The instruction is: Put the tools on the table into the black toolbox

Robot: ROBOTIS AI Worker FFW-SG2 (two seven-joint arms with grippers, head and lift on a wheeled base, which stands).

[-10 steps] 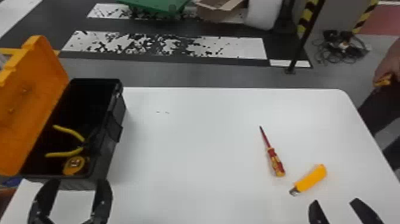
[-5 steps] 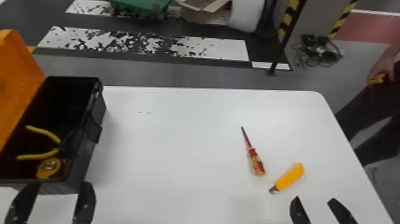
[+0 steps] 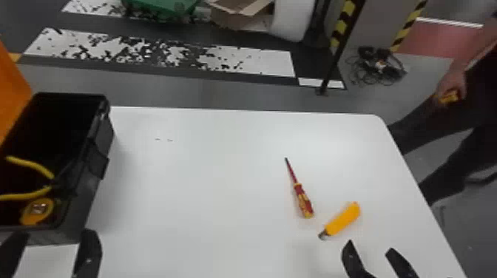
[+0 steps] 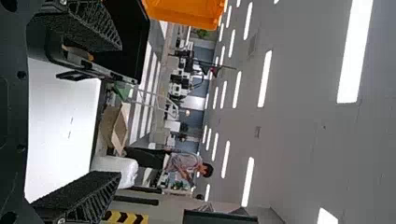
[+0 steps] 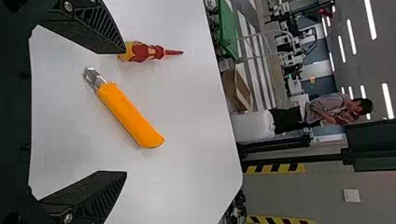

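The head view shows pliers [image 3: 40, 170] (yellow-handled) in the black toolbox [image 3: 87, 187].

Orange lid [image 3: 11, 92] cut off by head view's left edge; tip of pliers [image 3: 31, 164] seemingly lost in dark.

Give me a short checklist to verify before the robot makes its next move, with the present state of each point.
1. Toolbox open: ok, orange lid is raised.
2. Right gripper ready: ok, open and empty.
3. Left gripper ready: ok, open and empty.
4. Screwdriver and yellow-handled cutter apart: ok, a gap separates them on the table.
5. All tools inside: not ok, those two lie outside.
6. Toolbox bottom free beyond the pliers: cannot tell, too dark.
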